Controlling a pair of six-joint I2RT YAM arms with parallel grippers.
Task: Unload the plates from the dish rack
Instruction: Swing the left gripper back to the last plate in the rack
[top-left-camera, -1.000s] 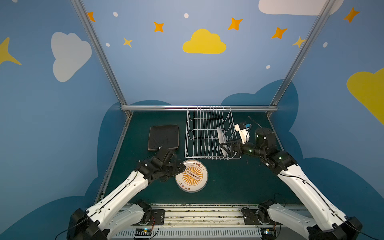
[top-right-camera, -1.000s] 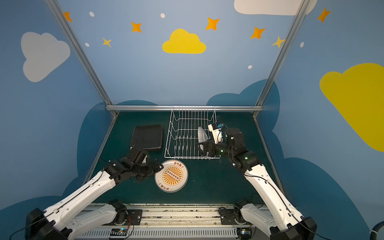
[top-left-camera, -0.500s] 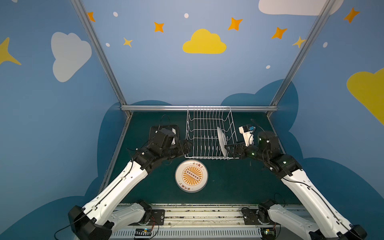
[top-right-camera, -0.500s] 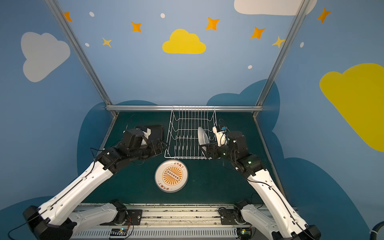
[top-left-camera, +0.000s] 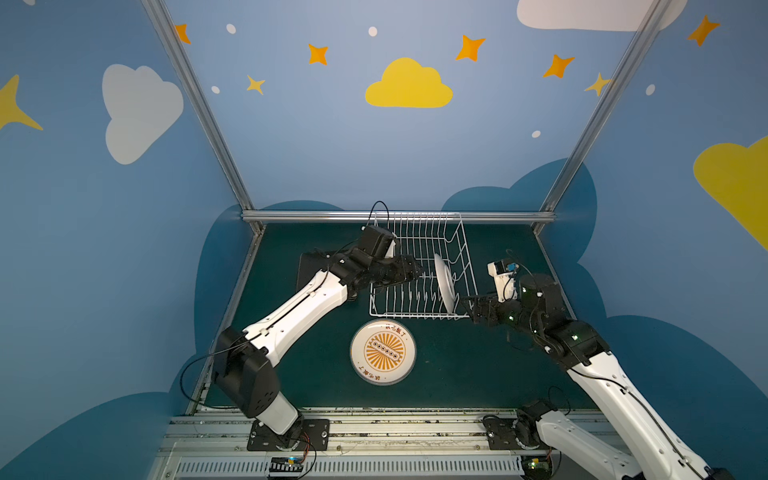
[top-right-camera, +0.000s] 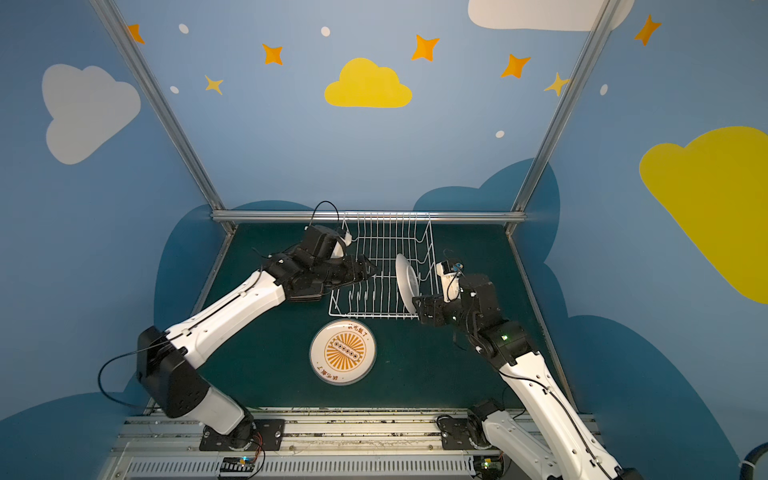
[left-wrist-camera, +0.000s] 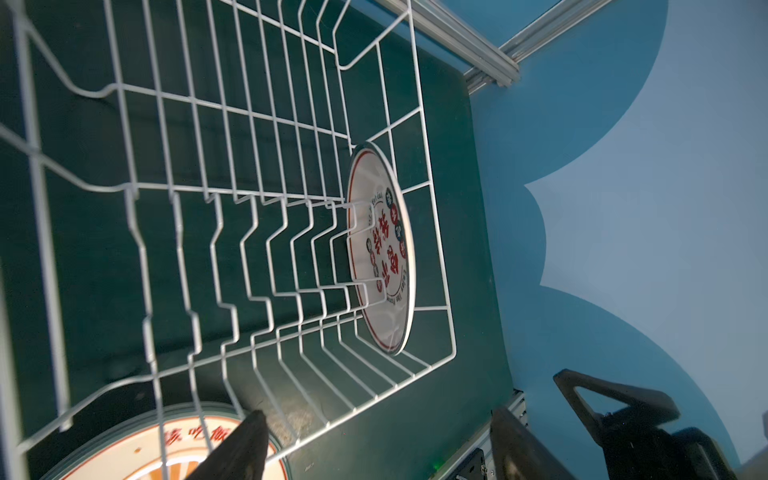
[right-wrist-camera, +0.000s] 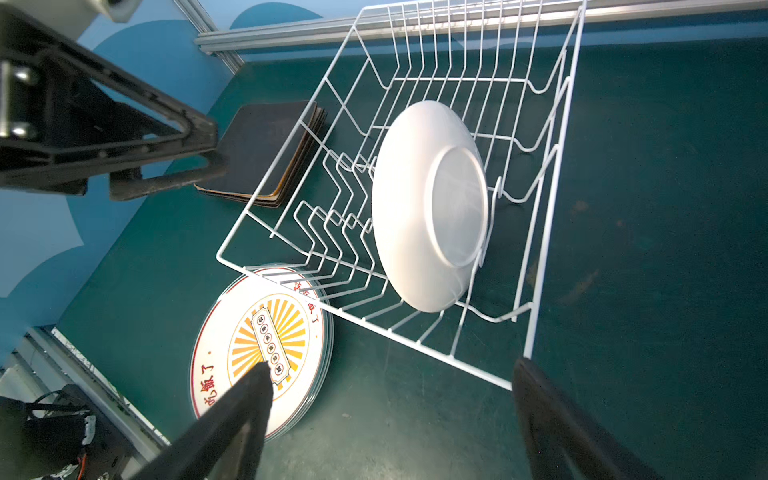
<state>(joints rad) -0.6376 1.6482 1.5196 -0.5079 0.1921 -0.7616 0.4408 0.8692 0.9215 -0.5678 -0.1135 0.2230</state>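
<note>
1. While a lone round white plate stood on edge between the tines at the right end of the dish rack, your unloading job looked to be at its final lift, with no other plate visible inside the wires.
2. The sunburst-topped stack of round plates lay flat on the green table just in front of the rack, and the black-backed square plates sat stacked just beside its left wall.
3. Your left gripper hung over the rack's left half, claw apart and empty, aimed along the tines at the plate's printed face but well short of it.
4. Your right gripper sat just off the rack's near right corner, claw spread wide and empty, facing the plate's plain back.
5. The next move probably called for one claw to straddle the plate's upper rim, pinch it and draw it straight up clear of the tines. The right claw looked nearer, but the rack's wall stood between it and the plate.
</note>
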